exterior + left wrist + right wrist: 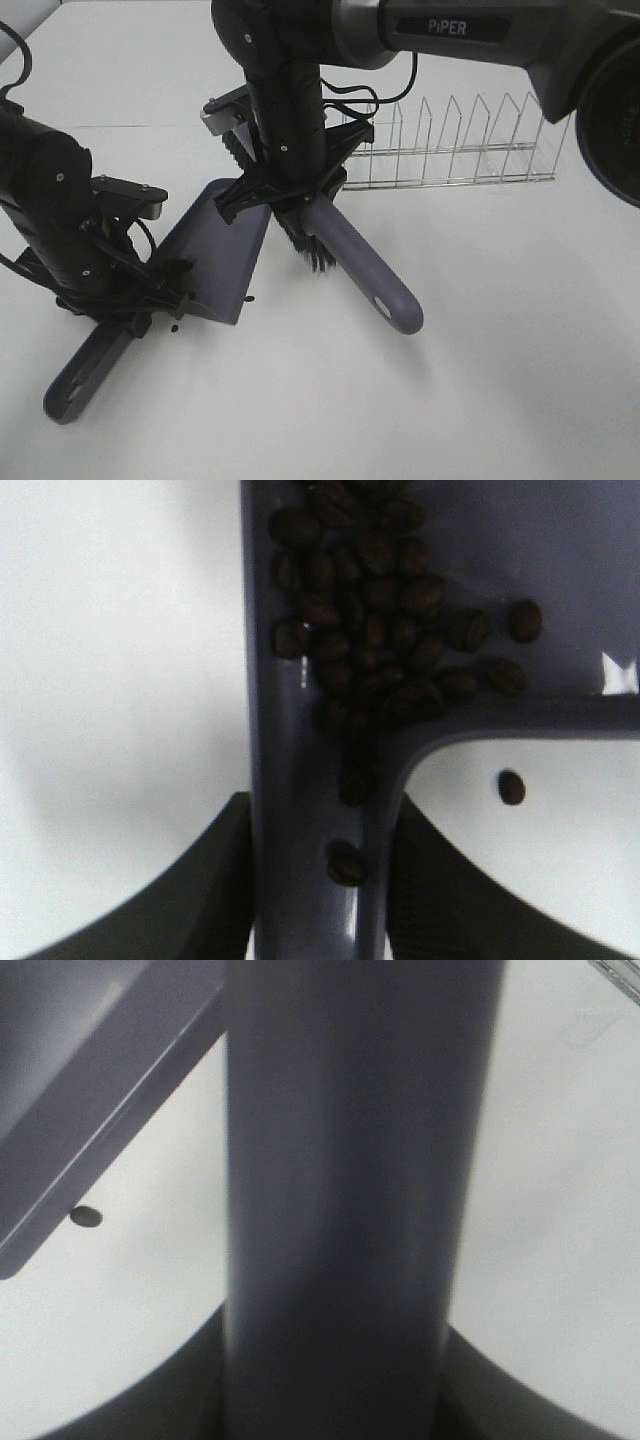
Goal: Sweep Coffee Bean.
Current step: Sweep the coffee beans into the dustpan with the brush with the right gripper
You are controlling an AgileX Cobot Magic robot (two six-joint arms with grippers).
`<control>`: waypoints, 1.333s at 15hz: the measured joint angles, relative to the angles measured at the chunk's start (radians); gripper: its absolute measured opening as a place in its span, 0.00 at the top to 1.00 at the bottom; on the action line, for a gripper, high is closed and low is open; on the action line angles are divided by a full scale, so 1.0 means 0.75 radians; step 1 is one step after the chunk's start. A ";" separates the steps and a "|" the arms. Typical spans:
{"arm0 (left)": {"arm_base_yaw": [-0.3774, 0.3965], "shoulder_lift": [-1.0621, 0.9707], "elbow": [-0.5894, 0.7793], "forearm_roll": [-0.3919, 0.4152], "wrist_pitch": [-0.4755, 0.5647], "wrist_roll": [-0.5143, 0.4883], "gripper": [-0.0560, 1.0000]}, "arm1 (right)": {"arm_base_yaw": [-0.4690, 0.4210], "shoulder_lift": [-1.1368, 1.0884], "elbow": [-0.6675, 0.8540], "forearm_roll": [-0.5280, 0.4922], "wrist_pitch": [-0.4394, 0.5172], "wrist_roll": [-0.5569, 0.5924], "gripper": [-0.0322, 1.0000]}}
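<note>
The left pincer point(318, 900) is pinching the handle of the grey-purple plastic dustpan point(215, 255). The right pincer point(335, 1390) is pinching the long handle of the matching grey-purple brush point(365, 272), whose black bristle head sits just beside the pan's front edge on the white bench point(480, 380). The coffee bean point(370, 630) cluster, dark brown, lies inside the pan, heaped against its wall at the handle root, with two stray beans point(511, 787) on the bench just outside; the thin wire rack point(450, 140) stands behind, well apart.
</note>
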 joint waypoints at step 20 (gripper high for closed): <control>0.004 -0.064 0.113 -0.099 -0.012 -0.005 0.65 | 0.000 -0.037 0.000 0.128 0.000 -0.027 0.69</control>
